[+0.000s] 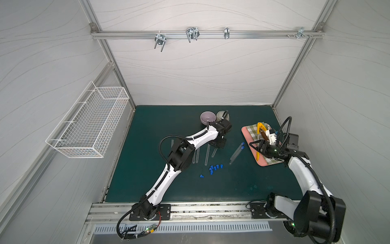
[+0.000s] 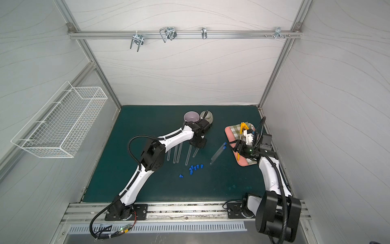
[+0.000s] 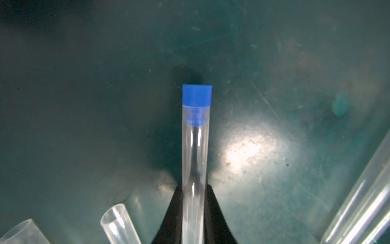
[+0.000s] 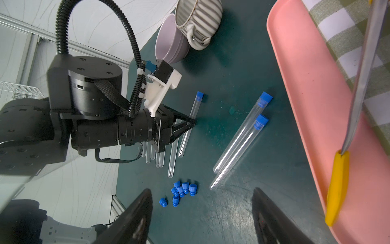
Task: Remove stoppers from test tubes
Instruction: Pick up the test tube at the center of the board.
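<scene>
1. The left gripper (image 3: pixel 194 189) is closed. Its two black fingers (image 3: pixel 215 211) press from both sides on one clear test tube (image 3: pixel 195 152), and it has hold of nothing else.
2. This tube runs straight out past the fingertips. At its far end a blue stopper (image 3: pixel 197 94) sits in the mouth, with its narrow part inside the clear wall. We cannot tell if the tube rests on the green mat (image 3: pixel 84 84) or is a little above it.
3. Just beside the gripper, on the side of its own arm, several open test tubes (image 4: pixel 172 156) lie on the mat, nearly parallel to each other.
4. Behind the gripper, toward the arm bases, we see loose stoppers (image 4: pixel 182 190) in a small heap. A single stopper (image 4: pixel 163 201) lies apart from the heap.
5. On the side toward the other arm, apart from the left gripper, two capped test tubes (image 4: pixel 236 137) lie side by side, each with a blue plug in its mouth.
6. Beyond the left gripper's wrist, a purple bowl (image 4: pixel 168 42) and a striped cup (image 4: pixel 198 12) stand close together.
7. Farthest is the right gripper (image 4: pixel 202 193). Its fingers stand wide apart and hold nothing. It is over the edge of the pink tray (image 4: pixel 306 105) that faces the capped tubes. On this tray lie a checked cloth (image 4: pixel 341 42) and a yellow-handled tool (image 4: pixel 337 186).
</scene>
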{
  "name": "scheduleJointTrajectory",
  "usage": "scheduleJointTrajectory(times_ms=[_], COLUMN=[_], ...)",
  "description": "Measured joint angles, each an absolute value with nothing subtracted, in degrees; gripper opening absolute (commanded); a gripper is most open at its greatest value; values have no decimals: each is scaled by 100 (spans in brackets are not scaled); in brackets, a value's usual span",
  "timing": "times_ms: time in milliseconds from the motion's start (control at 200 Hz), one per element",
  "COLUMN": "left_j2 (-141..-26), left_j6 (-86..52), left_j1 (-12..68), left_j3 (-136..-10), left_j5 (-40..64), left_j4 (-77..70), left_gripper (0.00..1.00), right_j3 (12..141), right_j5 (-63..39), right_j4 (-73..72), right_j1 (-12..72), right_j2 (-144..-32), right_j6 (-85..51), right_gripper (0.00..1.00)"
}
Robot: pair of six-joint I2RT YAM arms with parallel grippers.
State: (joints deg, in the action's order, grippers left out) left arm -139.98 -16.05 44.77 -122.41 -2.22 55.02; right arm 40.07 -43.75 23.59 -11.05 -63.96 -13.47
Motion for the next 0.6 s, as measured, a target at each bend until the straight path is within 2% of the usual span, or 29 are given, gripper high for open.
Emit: scheduleJointTrajectory(times_ms=[315,600], left_j2=[-12569,-10973], left_j6=[-1083,-694], left_j1=[4477,4477], left_j3=[-11557,-10031], left_j5=[-62,62], left_j4=[5317,4984], left_gripper=[11,11], right_j3=[4121,4163], right_j5=[-4431,-4650], right_j4=[2493,2491], right_j1=[-1090,-904], right_j2=[-6396,-6462], right_j6=[-1356,-1415], right_gripper=[72,72])
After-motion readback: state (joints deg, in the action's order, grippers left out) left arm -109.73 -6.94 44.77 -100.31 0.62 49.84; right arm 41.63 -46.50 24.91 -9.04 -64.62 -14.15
